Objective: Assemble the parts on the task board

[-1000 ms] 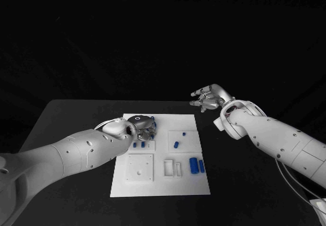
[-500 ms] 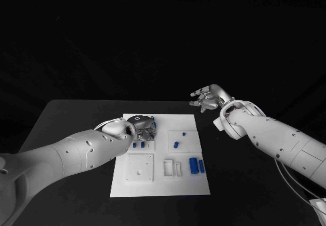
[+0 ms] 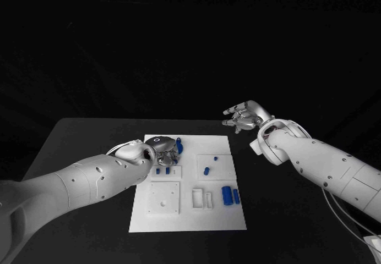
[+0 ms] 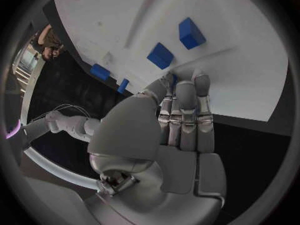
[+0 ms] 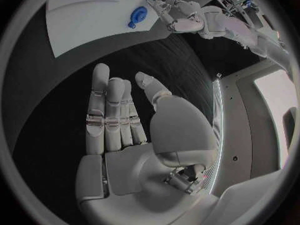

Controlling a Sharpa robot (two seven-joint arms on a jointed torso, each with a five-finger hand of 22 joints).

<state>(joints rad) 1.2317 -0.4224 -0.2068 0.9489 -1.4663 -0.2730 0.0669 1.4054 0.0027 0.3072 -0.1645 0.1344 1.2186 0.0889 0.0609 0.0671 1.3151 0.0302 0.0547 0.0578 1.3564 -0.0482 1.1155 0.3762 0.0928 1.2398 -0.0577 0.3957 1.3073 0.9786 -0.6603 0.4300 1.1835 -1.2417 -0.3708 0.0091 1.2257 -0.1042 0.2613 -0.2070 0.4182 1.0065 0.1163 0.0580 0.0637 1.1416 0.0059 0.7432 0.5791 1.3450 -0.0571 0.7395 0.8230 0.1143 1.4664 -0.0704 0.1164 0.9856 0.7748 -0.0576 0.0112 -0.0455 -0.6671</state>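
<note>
Task board (image 3: 187, 217): white plate at centre of black table (image 3: 79, 137), long side running away from the robot.

Left hand (image 3: 163, 151): over the far left part of the board, fingers bent in and closed against the thumb, tips down at the board surface beside a blue part (image 4: 160, 55); grasp of anything cannot be told, since the fingers cover what lies beneath. Left forearm (image 3: 87, 181) across the board's left edge, hiding part of it.

Right hand (image 3: 244, 116): raised clear of the table beyond the board's far right corner, released, fingers (image 5: 106, 110) straight and slightly apart, nothing in the palm.

Other parts on the board: flat-lying round blue piece (image 3: 179, 144) just beside the left hand; two small blue blocks (image 3: 162, 171) on a raised square; two small blue pegs (image 3: 210, 165) on the neighbouring square; two blue cylinders (image 3: 229, 194) side by side near the right edge; white slotted holder (image 3: 201, 197) between them and a white square plate (image 3: 163, 197).
</note>
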